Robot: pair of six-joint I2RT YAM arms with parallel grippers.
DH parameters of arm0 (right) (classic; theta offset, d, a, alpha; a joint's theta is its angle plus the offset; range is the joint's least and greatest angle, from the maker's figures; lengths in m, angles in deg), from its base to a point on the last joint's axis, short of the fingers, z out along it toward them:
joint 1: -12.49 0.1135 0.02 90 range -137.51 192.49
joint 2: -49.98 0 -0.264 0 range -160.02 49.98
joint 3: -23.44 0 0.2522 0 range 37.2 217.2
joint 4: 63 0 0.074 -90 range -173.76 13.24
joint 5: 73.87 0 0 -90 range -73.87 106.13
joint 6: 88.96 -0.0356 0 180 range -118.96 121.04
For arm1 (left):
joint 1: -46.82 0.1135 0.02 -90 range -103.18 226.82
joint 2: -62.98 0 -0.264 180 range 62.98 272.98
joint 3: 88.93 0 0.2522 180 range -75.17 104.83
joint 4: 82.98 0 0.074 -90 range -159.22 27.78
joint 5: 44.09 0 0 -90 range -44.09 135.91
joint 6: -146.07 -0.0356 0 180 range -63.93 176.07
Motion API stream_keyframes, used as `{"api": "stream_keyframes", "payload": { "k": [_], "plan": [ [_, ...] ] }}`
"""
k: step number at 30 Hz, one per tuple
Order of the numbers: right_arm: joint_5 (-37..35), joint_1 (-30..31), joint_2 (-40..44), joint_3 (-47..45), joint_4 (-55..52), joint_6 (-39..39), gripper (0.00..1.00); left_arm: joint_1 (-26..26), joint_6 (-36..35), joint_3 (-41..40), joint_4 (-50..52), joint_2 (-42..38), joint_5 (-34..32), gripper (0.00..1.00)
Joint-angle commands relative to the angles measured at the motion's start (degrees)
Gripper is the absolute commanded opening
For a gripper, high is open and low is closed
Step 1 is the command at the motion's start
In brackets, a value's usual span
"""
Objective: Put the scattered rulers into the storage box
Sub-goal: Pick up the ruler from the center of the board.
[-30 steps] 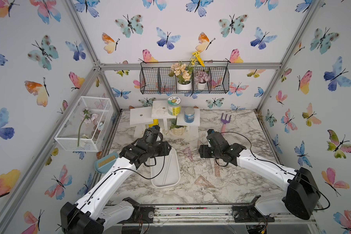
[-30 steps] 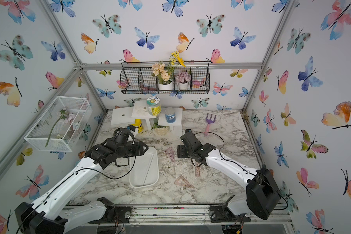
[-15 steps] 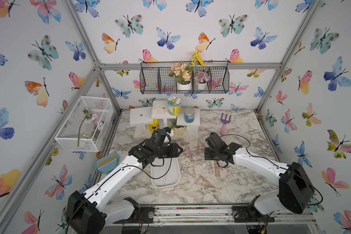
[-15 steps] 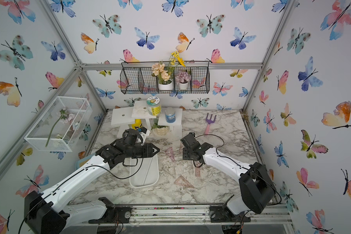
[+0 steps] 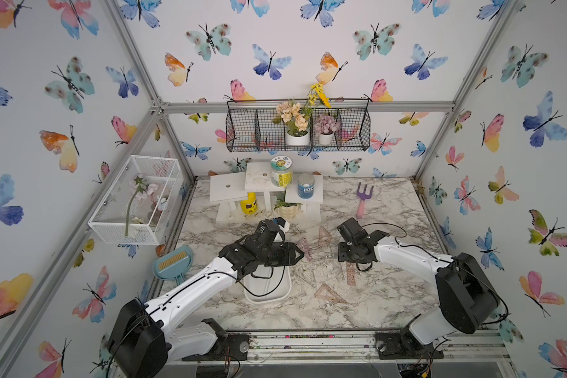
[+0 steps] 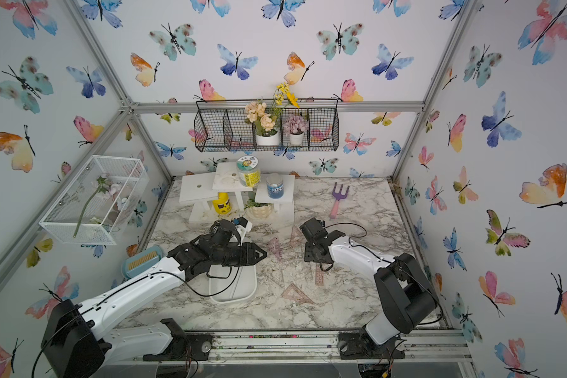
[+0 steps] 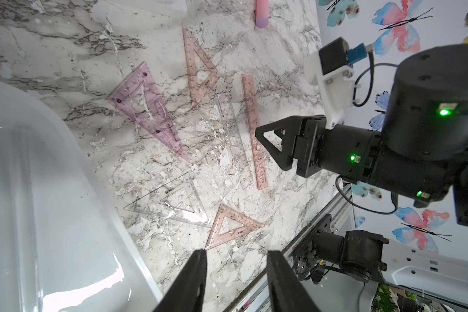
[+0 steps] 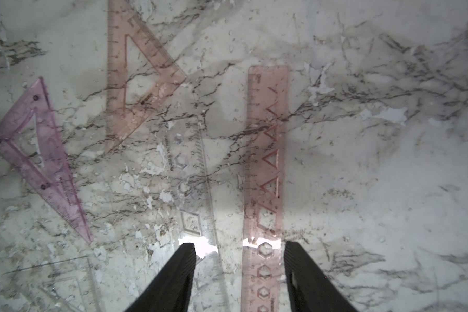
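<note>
1. Right wrist view: the pink straight ruler (image 8: 265, 162) lies flat on the marble table (image 8: 389, 189). It sits under the gap of the right gripper (image 8: 237, 244), whose jaws are parted and hold nothing.
2. The other rulers (image 7: 149, 110) lie scattered beside it, and none shows in the storage box (image 5: 262, 299).
3. The left gripper (image 7: 237, 252), parted and empty, has swung from above the box toward the rulers, so I judge picking is only starting.

Both top views are brightly and evenly lit and sharp. In the right wrist view, white glare is thrown across the long pink see-through plastic ruler (image 8: 265, 173). In the left wrist view, the shallow white plastic tray (image 7: 52, 216) is seen shiny and blurred.
</note>
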Motion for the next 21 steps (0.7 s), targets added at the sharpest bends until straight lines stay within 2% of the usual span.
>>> {"api": "stream_keyframes", "payload": {
  "k": [1,12,21],
  "plan": [
    [0.0,-0.8,-1.9,-0.2,-0.4,0.7,0.59,-0.9,1.7,-1.1,-3.9,1.4,2.5,0.41],
    [2.5,-1.9,-5.9,1.0,0.5,1.8,0.57,-1.7,2.1,0.2,-6.7,5.6,4.6,0.4],
    [3.4,-1.9,-7.7,2.1,0.6,1.6,0.55,-1.7,1.6,0.3,-6.3,5.6,5.0,0.4]
  ]
}}
